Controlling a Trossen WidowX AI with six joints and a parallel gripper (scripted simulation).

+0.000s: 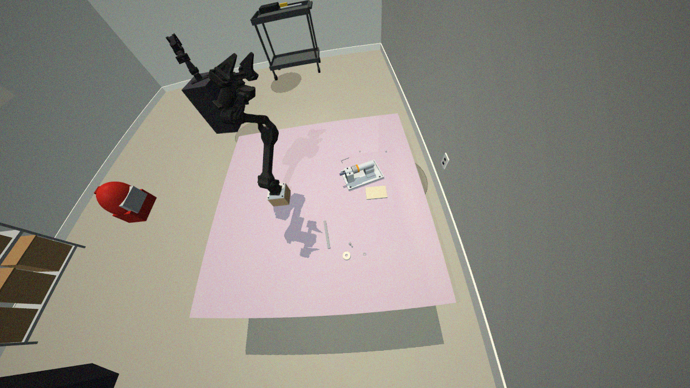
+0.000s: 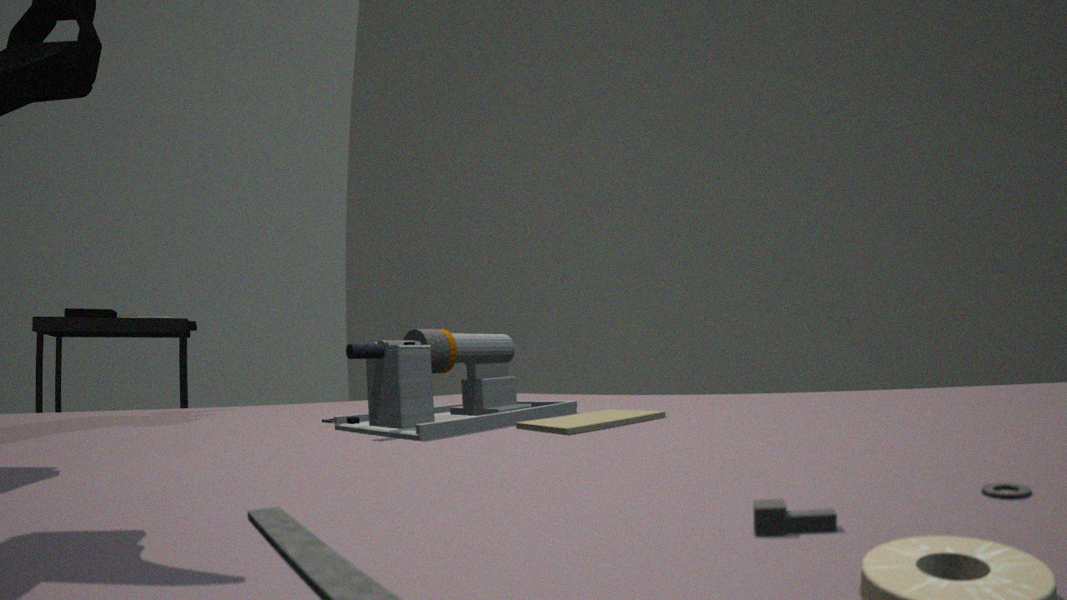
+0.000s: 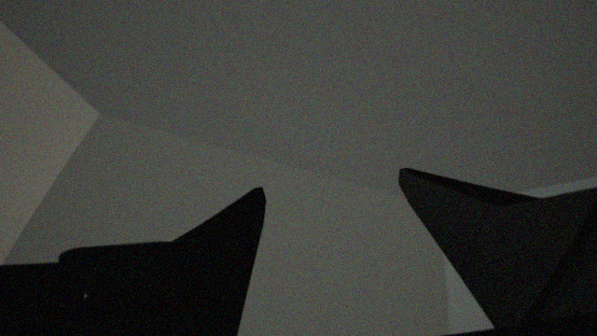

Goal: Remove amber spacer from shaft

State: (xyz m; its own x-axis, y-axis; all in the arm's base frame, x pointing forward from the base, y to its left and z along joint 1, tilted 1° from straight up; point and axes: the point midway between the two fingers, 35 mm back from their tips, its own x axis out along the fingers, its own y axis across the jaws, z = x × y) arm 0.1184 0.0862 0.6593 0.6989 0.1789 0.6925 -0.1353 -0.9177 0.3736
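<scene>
Top view: my arm rises from a small wooden base (image 1: 280,200) near the middle of the frame and folds back to the upper left, where my claw (image 1: 241,67) (image 3: 330,185) points away from the work. I judge this is a parked pose, keeping me clear. Right of centre, on a pink table (image 1: 270,270) (image 2: 597,477), a tray (image 1: 354,186) (image 2: 496,425) carries the shaft assembly, its amber spacer (image 1: 357,168) (image 2: 451,350) around the shaft line.

Exterior view: left of centre, the amber spacer sits between grey rings (image 2: 428,349) and the big pale housing (image 2: 484,348), off the table. Two supports hold the line level, likely so that the shaft can slide straight. The dark shaft end (image 2: 365,350) (image 1: 343,172) sticks out leftward, probably my grip for pulling.

Wrist view: my two fingers stand wide apart at lower left and right, nothing between them, only wall beyond.
</scene>
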